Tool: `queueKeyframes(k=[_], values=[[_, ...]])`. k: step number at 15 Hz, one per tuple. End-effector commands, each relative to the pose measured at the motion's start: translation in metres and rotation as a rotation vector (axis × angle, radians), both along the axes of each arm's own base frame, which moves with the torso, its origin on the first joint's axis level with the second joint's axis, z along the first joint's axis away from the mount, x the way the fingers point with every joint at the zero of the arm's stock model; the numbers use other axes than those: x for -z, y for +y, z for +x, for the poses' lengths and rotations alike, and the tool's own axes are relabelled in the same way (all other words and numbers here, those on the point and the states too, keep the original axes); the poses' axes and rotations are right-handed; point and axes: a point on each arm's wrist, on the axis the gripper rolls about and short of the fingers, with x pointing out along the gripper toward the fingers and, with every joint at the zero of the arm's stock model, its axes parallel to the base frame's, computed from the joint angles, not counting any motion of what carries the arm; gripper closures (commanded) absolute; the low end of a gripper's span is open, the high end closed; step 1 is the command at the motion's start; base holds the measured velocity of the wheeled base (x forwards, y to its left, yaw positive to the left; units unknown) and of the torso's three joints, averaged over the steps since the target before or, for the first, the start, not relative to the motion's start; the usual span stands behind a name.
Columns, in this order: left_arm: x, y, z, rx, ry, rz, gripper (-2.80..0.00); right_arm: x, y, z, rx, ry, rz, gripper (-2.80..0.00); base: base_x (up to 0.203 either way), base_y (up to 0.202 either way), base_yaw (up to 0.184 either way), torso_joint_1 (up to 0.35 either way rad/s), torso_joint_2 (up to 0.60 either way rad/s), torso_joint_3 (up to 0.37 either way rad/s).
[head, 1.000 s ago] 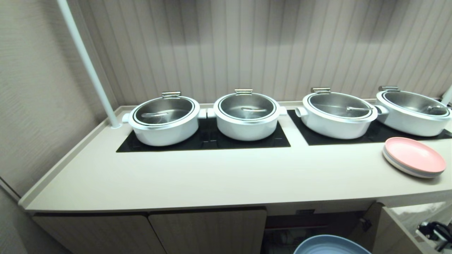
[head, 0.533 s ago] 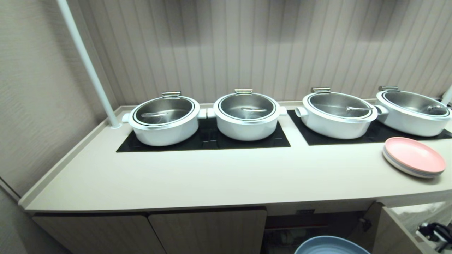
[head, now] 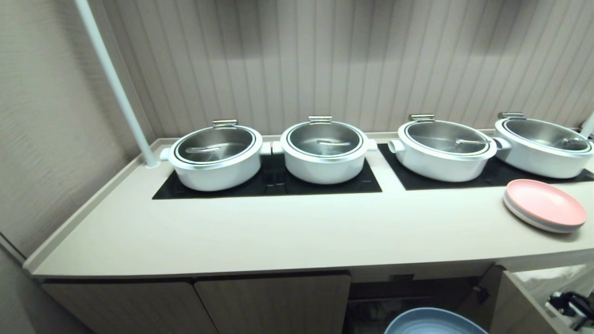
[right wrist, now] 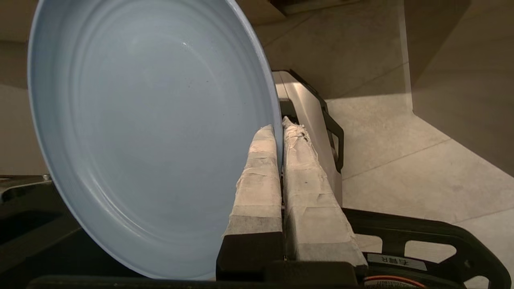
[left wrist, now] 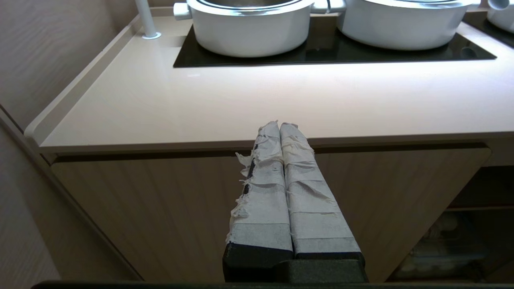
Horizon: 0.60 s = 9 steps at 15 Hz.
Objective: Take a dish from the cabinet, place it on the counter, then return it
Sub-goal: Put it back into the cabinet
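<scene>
so, what i have on my screens:
right end effector (right wrist: 280, 128): i see its taped fingers (right wrist: 257, 176) pinched together on the rim of the dish (right wrist: 148, 132), one on each face of the rim; the hold is at the edge only.
dish: light blue, clear of every surface, tilted with its open face up to the camera in the right wrist view; in my head view only its top arc (head: 434, 322) shows at the bottom of the frame, lower than the counter edge and in front of the open cabinet bay.
left end effector (left wrist: 280, 127): fingers (left wrist: 265, 192) pressed flat against each other, nothing between them; it hangs in front of a closed door, its tips level with the counter's front edge, apart from both.
counter (head: 297, 232): cream, long; the front strip before the left cooktop is bare.
cooktops: two black panels (head: 274, 183) set into the counter, carrying four white pots.
pots: the leftmost (head: 216, 157) sits near a white pole (head: 116, 88); all four have glass lids.
plate stack (head: 544, 205): pink one on top, at the right end of the counter, just in front of the right cooktop.
cabinet (head: 271, 301): two wood-grain doors shut on the left; to their right the bay stands open and dark, and i cannot make out what is inside.
floor (right wrist: 421, 160): pale tiles behind the dish in the right wrist view.
</scene>
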Motion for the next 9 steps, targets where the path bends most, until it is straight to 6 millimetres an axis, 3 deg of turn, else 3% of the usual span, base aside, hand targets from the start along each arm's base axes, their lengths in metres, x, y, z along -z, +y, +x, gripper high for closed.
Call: queueKeyframes(k=[1,9], values=[[0.0,0.0,0.0,0.0,-0.001,0.0,0.0,0.0004,0.0,0.0003,0.003,0.002,0.002,0.0,0.0,0.0,0.0,-0.055,0.13,0.078],[0.0,0.0,0.0,-0.001,-0.001,0.0,0.0,0.0013,-0.0003,-0.0003,0.004,0.005,0.001,0.0,0.0,0.0,0.0,-0.057,0.13,0.063]])
